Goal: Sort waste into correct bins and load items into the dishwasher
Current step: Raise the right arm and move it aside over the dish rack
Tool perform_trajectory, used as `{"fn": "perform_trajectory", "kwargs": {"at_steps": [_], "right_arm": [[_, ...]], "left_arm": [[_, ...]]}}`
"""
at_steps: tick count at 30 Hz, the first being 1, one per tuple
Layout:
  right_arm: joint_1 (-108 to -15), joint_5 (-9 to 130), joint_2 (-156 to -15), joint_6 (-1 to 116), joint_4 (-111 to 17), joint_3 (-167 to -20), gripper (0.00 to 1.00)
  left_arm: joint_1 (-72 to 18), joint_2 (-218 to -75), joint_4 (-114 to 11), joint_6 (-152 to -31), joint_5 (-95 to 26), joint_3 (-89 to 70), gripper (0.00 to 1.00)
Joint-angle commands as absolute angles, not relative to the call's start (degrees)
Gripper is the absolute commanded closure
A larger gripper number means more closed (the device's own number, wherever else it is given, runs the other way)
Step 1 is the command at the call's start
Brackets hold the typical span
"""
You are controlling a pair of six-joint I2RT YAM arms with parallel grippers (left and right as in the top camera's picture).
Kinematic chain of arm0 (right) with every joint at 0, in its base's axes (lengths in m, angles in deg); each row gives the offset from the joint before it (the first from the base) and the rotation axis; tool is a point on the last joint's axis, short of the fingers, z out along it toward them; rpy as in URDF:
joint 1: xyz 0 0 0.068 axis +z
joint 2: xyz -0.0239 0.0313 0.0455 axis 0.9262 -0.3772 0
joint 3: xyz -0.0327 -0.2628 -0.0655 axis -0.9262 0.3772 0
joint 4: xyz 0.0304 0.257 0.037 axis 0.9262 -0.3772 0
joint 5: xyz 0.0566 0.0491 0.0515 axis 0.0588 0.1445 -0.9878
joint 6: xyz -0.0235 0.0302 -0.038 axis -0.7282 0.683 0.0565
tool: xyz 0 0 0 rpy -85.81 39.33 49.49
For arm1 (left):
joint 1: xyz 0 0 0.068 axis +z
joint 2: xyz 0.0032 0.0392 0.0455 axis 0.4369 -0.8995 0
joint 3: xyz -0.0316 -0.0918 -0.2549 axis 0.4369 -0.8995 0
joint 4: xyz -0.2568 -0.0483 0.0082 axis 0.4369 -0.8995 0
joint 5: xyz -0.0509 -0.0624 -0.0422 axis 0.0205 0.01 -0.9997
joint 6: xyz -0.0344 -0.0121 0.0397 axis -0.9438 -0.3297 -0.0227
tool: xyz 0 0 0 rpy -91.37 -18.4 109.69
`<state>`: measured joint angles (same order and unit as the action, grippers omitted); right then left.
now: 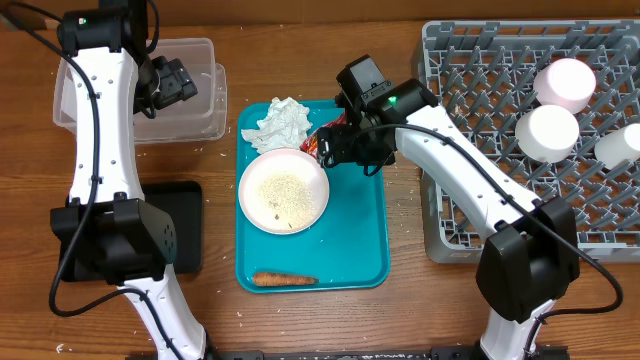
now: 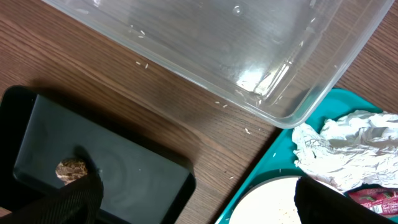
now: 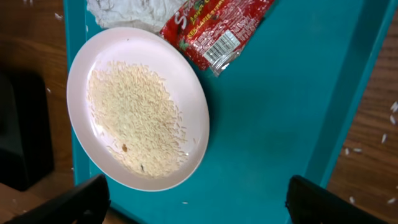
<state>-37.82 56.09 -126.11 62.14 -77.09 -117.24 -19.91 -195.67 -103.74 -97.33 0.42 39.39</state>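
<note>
The pink-white plate [image 1: 283, 190] with loose rice [image 3: 134, 115] sits on the teal tray [image 1: 360, 240]. A crumpled napkin [image 1: 280, 122] and a red wrapper [image 3: 214, 28] lie at the tray's far end, and a carrot [image 1: 284, 280] at its near end. My right gripper [image 1: 338, 148] is open and empty above the tray, beside the wrapper. My left gripper [image 1: 178, 82] is open and empty over the clear tub [image 1: 190, 60]. The black tray [image 2: 106, 162] holds a brown lump [image 2: 71, 169]. Two white bowls [image 1: 565, 82] [image 1: 547, 132] and a cup [image 1: 620, 145] sit in the grey rack [image 1: 480, 120].
Loose rice grains lie scattered on the wooden table between the tub and the teal tray [image 2: 249, 129]. The left arm's base [image 1: 120, 240] covers much of the black tray in the overhead view. The rack fills the right side.
</note>
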Motion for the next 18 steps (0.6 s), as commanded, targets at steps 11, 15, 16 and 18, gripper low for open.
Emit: {"fn": "perform_trajectory", "kwargs": {"at_steps": [11,15,16,18], "right_arm": [[-53.3,76.2,-115.7,63.7,-84.5,-121.5,0.00],[-62.3,76.2,-113.2,65.2,-84.5,-121.5,0.00],[-66.3,76.2,-112.7,65.2,-84.5,-121.5,0.00],[-70.5,76.1,-112.7,65.2,-84.5,-121.5,0.00]], "left_arm": [[-20.3,-195.9,-103.7,-98.1,0.4,40.0,0.00],[-20.3,-195.9,-103.7,-98.1,0.4,40.0,0.00],[-20.3,-195.9,-103.7,-98.1,0.4,40.0,0.00],[-20.3,-195.9,-103.7,-98.1,0.4,40.0,0.00]]}}
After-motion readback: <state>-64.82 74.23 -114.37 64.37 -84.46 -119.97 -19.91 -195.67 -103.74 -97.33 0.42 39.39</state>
